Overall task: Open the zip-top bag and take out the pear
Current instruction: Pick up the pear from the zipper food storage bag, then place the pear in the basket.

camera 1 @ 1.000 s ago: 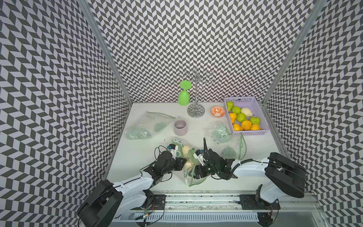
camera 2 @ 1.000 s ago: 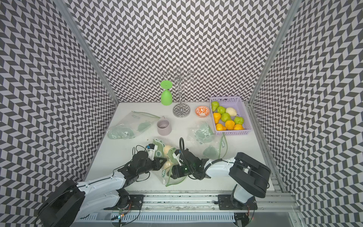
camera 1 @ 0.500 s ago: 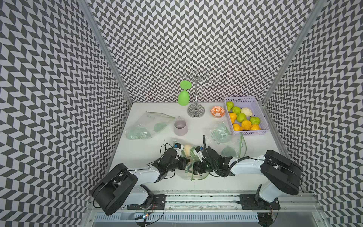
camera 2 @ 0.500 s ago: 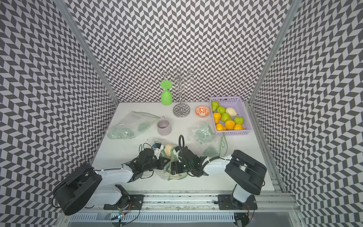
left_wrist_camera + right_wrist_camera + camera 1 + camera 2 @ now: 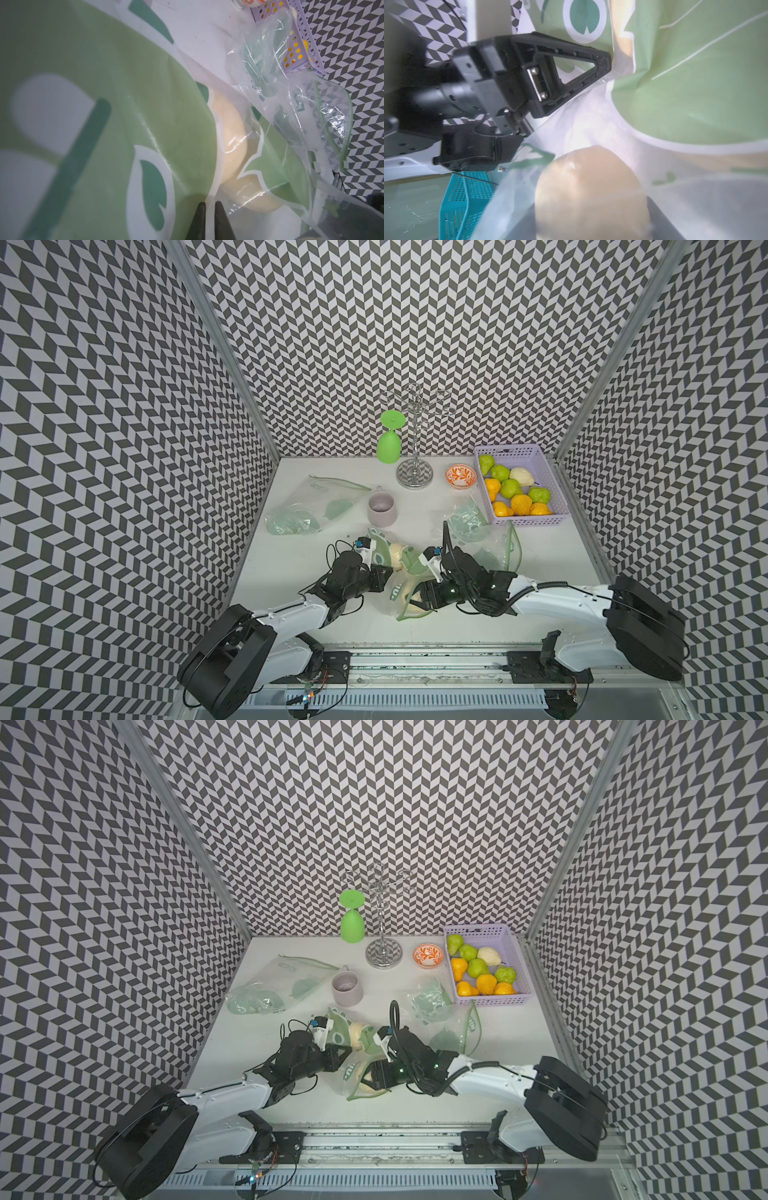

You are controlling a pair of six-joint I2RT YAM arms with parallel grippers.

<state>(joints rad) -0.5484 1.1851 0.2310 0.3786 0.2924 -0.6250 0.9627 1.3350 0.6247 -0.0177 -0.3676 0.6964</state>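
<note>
The zip-top bag, clear with green print, lies at the table's front middle between both arms. My left gripper is shut on a fold of its film; in the left wrist view the fingertips pinch a thin sheet of the bag. My right gripper reaches into the bag's green-rimmed mouth. A pale cream pear sits between its grey fingers and fills the gap, with film draped beside it. A second pale shape shows through the bag farther in.
A purple basket of green, orange and pale fruit stands at the back right. Two crumpled empty bags, a mug, an orange bowl, a metal rack and a green goblet stand behind.
The left arm has barely moved, and its jaws have closed on the bag film. The bag has sunk flatter. The right jaws have narrowed around the pear.
</note>
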